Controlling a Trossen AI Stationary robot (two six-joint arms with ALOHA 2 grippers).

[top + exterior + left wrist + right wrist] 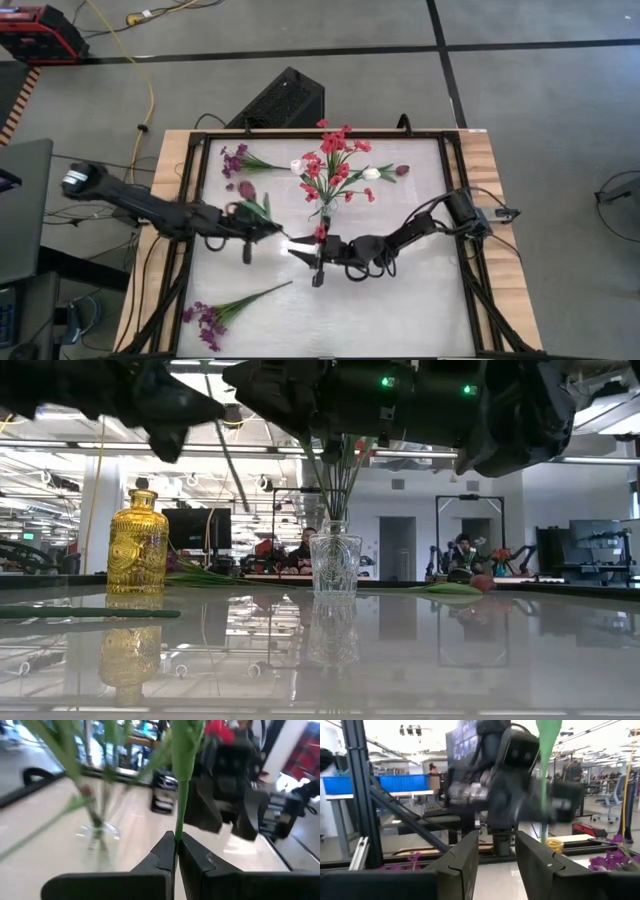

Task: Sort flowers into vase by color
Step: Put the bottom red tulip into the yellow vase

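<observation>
On my left wrist feed, nearest the lens, the left gripper [176,851] is clenched on a green stem [181,795] that rises straight from between its fingertips. On my right wrist feed, the right gripper [496,851] stands released, its jaws apart with nothing between them; the same stem [546,775] shows just beyond them. In the high view, both grippers meet near table centre, just in front of the clear glass vase [335,565], which holds the red-pink flowers [335,165]. Purple sprigs lie at the front-left [215,318] and back-left [240,160] of the table [400,300]. The yellow bottle [137,542] stands left of the vase in the low view.
</observation>
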